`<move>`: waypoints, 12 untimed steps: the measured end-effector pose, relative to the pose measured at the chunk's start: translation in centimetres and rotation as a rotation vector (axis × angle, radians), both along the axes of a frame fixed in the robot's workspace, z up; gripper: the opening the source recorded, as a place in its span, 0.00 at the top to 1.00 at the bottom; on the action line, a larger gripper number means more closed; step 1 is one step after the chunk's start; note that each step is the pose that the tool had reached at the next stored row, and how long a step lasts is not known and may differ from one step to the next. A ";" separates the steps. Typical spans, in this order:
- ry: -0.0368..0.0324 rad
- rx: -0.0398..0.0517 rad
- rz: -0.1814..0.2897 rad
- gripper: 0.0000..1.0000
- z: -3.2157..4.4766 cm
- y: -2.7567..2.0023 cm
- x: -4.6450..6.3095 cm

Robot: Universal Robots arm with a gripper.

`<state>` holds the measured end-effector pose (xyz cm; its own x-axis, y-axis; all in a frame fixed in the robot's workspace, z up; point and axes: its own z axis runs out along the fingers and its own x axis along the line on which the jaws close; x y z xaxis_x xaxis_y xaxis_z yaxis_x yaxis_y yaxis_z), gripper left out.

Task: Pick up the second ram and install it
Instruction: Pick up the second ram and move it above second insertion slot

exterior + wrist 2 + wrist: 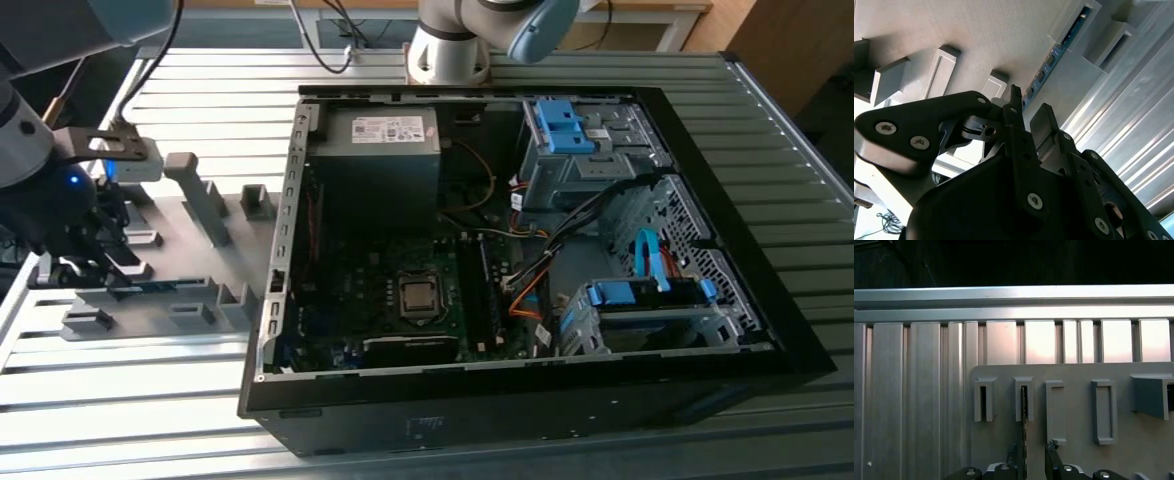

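The hand [1032, 450] is spread, one finger on each side of the second ram [1024, 430], which stands on edge in a slot of the holder tray [1079, 455]. Expect a light, stiff, fragile board. Pinch its flat faces near mid-length, gently and squarely.

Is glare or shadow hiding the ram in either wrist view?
No. First wrist view: the slats glare, but the second ram shows edge-on and dark. Second wrist view: slats shine, the claw is near-black, the ram's blue-green edge is lit.
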<state>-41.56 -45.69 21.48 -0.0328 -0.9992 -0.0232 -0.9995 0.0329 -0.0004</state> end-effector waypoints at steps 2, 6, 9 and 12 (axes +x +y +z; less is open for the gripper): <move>-0.0007 -0.0001 0.000 0.65 -0.05 0.00 0.0; -0.0029 0.0001 0.002 0.65 -0.29 0.01 0.0; -0.0029 0.0001 0.002 0.65 -0.58 0.00 0.0; -0.0027 0.0000 0.002 0.65 -0.79 -0.01 0.0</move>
<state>-41.56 -45.70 20.69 -0.0308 -0.9993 -0.0233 -0.9995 0.0309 -0.0031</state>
